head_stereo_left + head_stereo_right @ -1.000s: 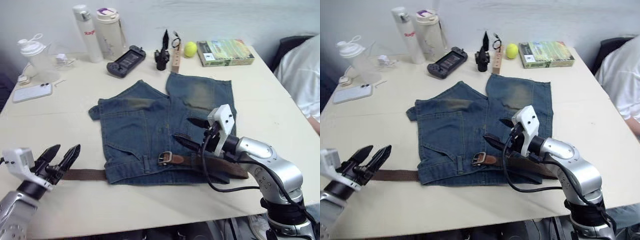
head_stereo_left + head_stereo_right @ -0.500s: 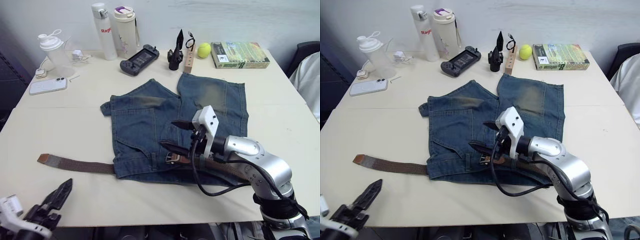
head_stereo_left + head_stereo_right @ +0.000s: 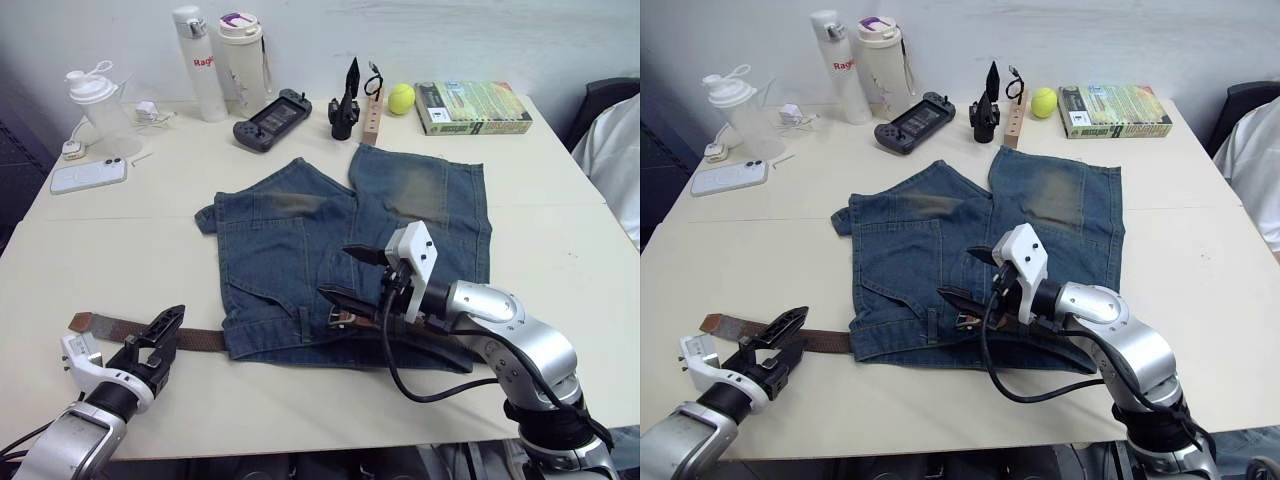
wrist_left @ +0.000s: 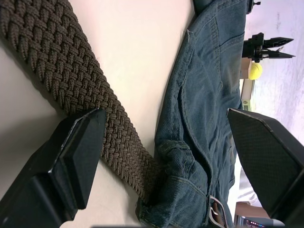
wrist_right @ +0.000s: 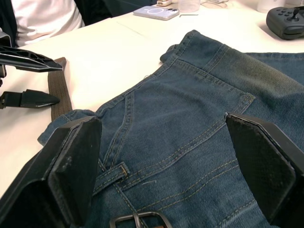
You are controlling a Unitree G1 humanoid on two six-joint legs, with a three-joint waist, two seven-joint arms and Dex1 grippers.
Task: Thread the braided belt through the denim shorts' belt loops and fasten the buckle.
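Braided belt (image 3: pixel 195 339): lower left of frame, tan tip free on the table (image 3: pixel 560 250), strap entering the denim shorts (image 3: pixel 330 255) at centre.
Buckle (image 3: pixel 343 319): on the waistband, lower centre.
Left gripper (image 3: pixel 165 330): fingers spread, straddling the strap.
Right gripper (image 3: pixel 350 275): fingers spread above the buckle.
Advice: pinch the strap flat and feed it level; steady the buckle.

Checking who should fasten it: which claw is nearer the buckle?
Right. The right claw hovers open just above the buckle on the denim shorts; the left claw sits open over the braided belt, off the shorts' edge.
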